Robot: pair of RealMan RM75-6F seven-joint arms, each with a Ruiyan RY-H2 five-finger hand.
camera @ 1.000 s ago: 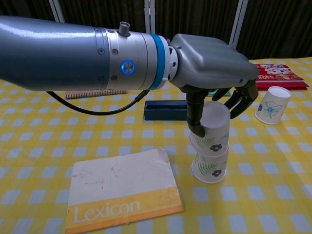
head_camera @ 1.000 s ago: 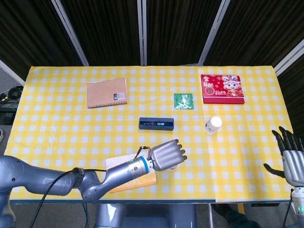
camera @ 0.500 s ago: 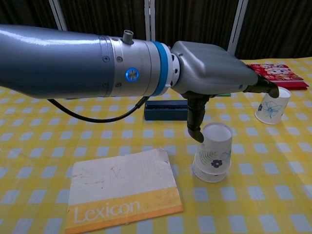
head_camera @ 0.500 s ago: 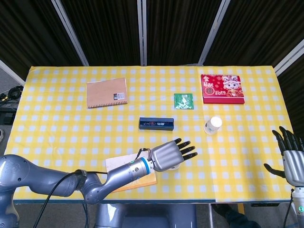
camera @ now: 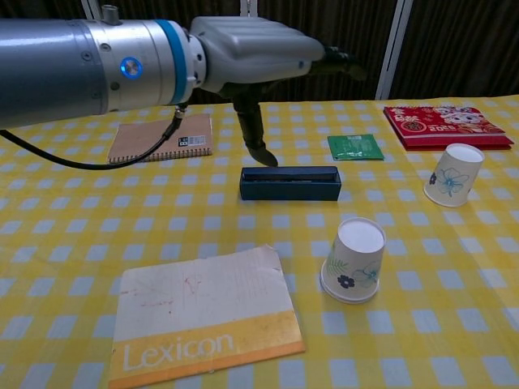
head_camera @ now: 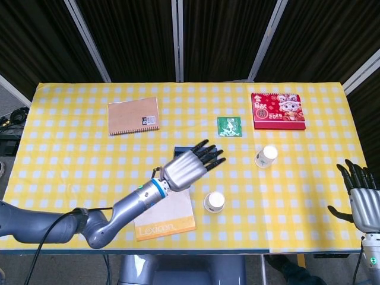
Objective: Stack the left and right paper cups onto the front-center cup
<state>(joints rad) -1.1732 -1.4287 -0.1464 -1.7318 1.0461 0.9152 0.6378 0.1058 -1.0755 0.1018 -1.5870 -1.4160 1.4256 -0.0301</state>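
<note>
Stacked cups (camera: 354, 259), one lone cup (camera: 451, 174).

Bright, even overhead light; soft shadows, sharp focus throughout.

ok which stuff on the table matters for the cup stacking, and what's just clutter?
Job:
- stacked cups, front center
- right cup, standing apart
- left robot hand, open, holding nothing
- right robot hand, open at the table edge

Clutter:
- Lexicon booklet
- dark blue box
- spiral notebook
- green packet
- red box
</note>
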